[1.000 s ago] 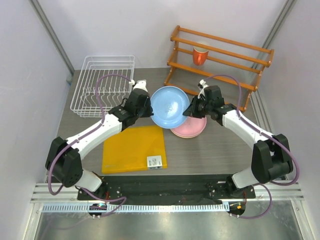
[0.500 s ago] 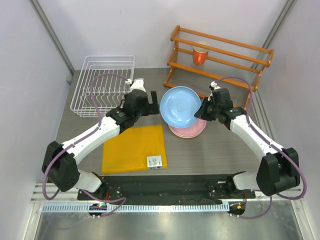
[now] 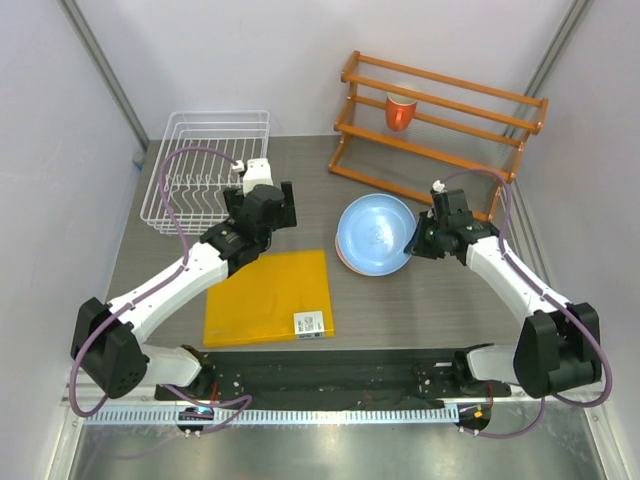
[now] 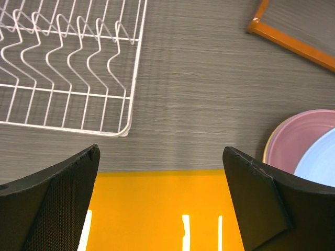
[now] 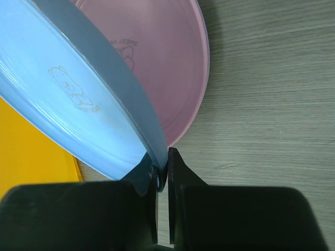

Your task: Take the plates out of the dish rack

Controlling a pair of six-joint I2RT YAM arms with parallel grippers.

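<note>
no plate was seen in the white wire dish rack [image 3: 205, 170]. the round light blue plastic plate [image 3: 375, 233] was pinched at its rim by the right hand [image 3: 418, 243], tilted over the pink plastic plate [image 5: 172, 63] on the grey bench [image 3: 440, 300] (only its setting-down was judged to be left). the left hand [image 4: 161, 157] was spread, with nothing in it.

one dish rack [image 3: 205, 165] — one mat [image 3: 265, 295]
</note>
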